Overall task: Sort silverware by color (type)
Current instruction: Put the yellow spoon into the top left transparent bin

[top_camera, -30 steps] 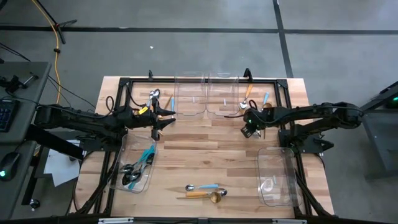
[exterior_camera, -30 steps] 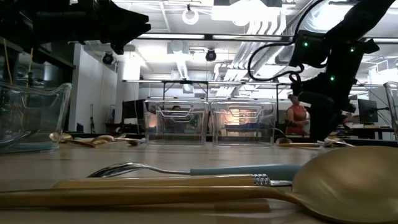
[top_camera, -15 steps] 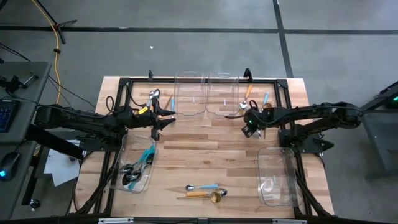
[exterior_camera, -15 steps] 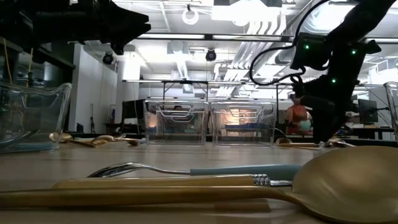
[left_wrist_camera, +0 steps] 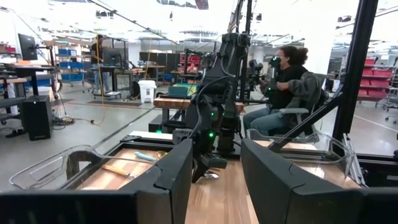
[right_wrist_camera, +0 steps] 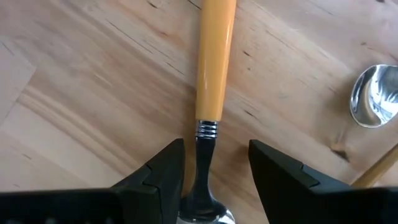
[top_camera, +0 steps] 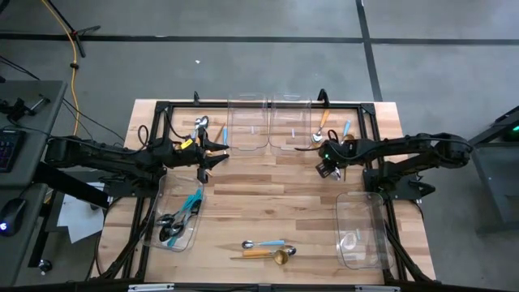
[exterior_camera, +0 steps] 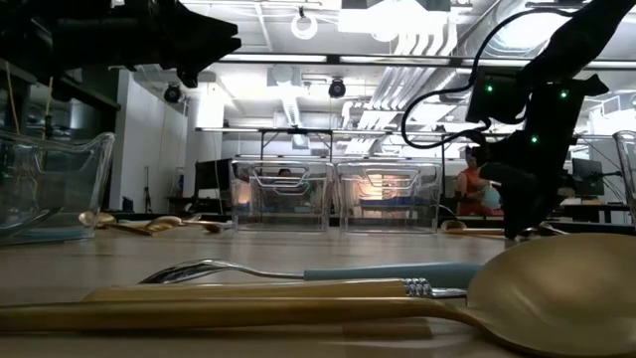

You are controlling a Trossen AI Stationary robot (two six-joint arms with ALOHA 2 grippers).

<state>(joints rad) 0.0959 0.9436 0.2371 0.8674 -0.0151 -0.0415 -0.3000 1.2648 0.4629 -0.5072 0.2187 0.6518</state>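
Observation:
My right gripper [right_wrist_camera: 214, 171] points down at the far right of the table [top_camera: 268, 182], open. Its fingers stand on either side of the metal neck [right_wrist_camera: 204, 155] of an orange-handled utensil [right_wrist_camera: 214, 56] that lies flat on the wood; I see no touch. In the high view this gripper [top_camera: 328, 161] hangs over a cluster of silverware [top_camera: 334, 130]. My left gripper [left_wrist_camera: 214, 177] is held up level at the far left [top_camera: 215, 151], open and with nothing in it. A blue-handled spoon [top_camera: 264, 243] and a gold spoon [top_camera: 269, 255] lie near the front edge.
Two clear bins [top_camera: 248, 123] [top_camera: 290, 123] stand at the far middle. A left bin [top_camera: 178, 221] holds blue-handled dark utensils, and another bin [top_camera: 361, 231] sits at the near right. More silverware [top_camera: 203, 125] lies far left. A silver spoon bowl [right_wrist_camera: 373, 96] is beside the right gripper.
My right gripper has sunk a little toward the table and the orange-handled utensil, shifting slightly sideways and turning a bit; its fingers stay apart.

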